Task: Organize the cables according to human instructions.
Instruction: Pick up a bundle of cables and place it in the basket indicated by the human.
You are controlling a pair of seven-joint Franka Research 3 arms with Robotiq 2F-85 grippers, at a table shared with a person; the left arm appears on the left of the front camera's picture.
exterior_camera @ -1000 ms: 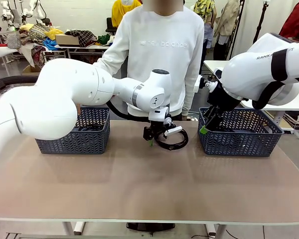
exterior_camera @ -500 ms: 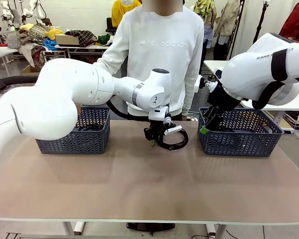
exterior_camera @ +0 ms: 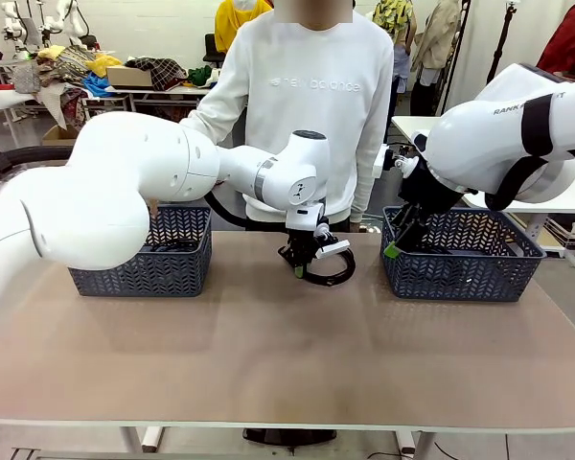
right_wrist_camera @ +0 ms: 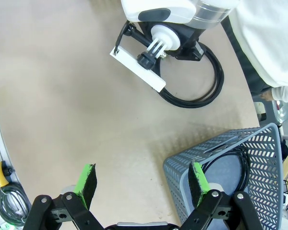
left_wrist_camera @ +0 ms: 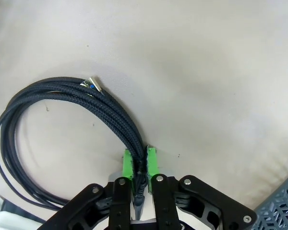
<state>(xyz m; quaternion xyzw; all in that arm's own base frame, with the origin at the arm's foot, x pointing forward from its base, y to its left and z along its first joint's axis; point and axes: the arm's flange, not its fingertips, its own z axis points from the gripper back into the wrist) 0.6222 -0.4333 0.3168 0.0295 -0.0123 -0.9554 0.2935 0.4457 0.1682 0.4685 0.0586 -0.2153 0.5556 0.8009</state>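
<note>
Left hand (left_wrist_camera: 140, 165) was clamped on the coiled black braided cable (left_wrist_camera: 62, 96) at the tan table (exterior_camera: 268, 355) – best lift slowly so no loops snag – right hand (right_wrist_camera: 141, 184) gaped wide.

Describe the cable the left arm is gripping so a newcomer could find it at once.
Start at the table's far edge, midway between the two blue baskets, in front of the person in white. There the left gripper is shut on a coiled black cable. It is the cable out on the bare tabletop, while another cable lies inside the right basket.
</note>
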